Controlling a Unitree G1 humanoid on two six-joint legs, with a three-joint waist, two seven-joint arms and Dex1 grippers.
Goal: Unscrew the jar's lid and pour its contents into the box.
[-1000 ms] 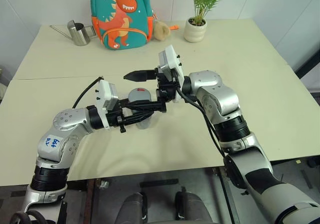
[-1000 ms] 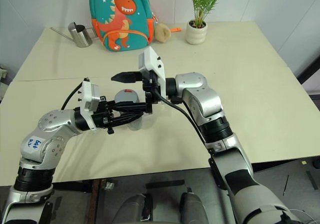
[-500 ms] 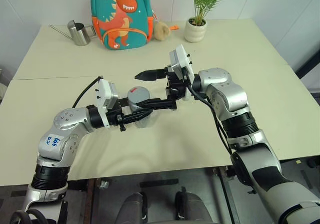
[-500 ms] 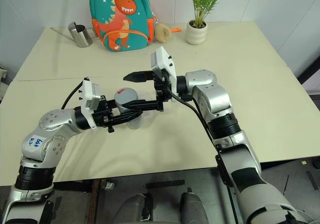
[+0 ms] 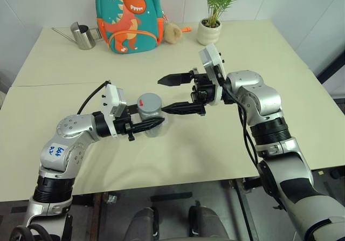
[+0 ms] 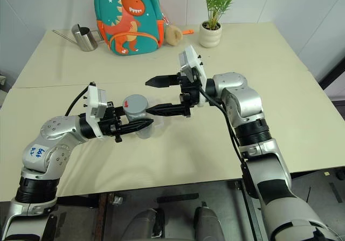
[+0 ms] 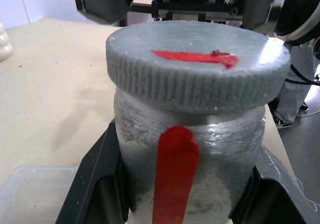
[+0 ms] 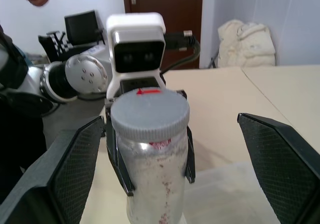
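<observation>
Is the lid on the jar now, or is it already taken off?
It is on. The grey lid sits flat on top of the jar, which the left gripper holds upright; the right gripper is open beside it.

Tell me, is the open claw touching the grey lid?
Apart. In the right wrist view the right gripper has its fingers spread wide, with bare gaps on both sides of the lid.

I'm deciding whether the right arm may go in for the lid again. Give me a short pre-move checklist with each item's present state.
1. Left gripper shut on the jar: ok.
2. Jar upright: ok.
3. Lid seated on the jar: ok, still on.
4. Right gripper open wide enough for the lid: ok.
5. Right gripper lined up around the lid: ok, one finger to each side.
6. Box ready beneath the jar: cannot tell, just a corner shows.
</observation>
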